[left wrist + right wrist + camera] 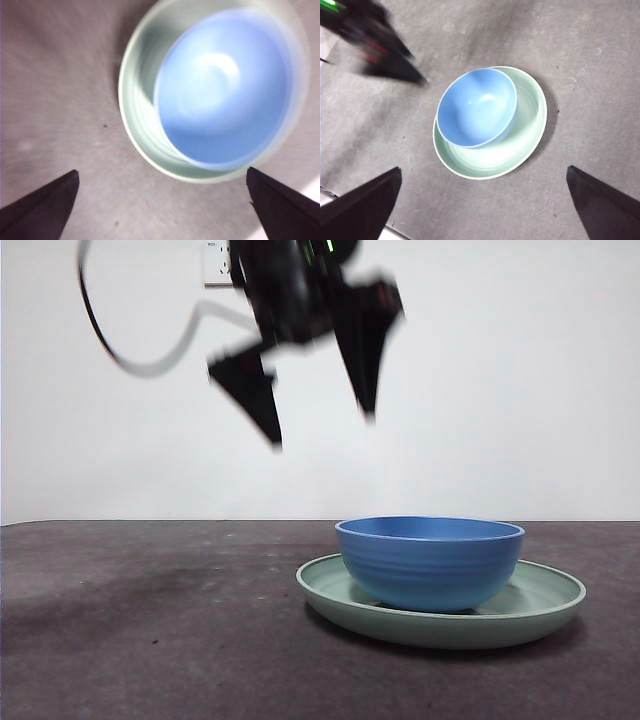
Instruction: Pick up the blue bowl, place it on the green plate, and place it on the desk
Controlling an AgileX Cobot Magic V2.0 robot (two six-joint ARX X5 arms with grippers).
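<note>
A plain white wall (520, 380) closes off the scene behind a flat, dark grey-brown desk (150, 630) with a rough, speckled matte surface. On the desk rests the wide, shallow, pale mint-green round plate (545, 592), and the round, deep, medium-blue bowl (430, 560) with faint ridges on its outer wall sits upright inside it, touching the plate's floor. From the right wrist view the bowl (476, 107) lies off-centre on the plate (530, 112), pushed toward one side of the rim so that a broad crescent of green stays bare on the other side. The left end effector (322, 430) hangs in the air above the desk, a little higher than the bowl and slightly off to the side of it, blurred, with its two black jaws spread wide apart and nothing between them; a dark cable loops away from the arm against the wall. In its own wrist view the left end effector (162, 205) looks down on the bowl (225, 90) and the plate's rim (137, 125), both blurred. The right end effector (482, 205) is high over the desk, its jaws also wide apart and empty, with the bowl and plate below it and the blurred black tip of the left end effector (395, 70) near them.
</note>
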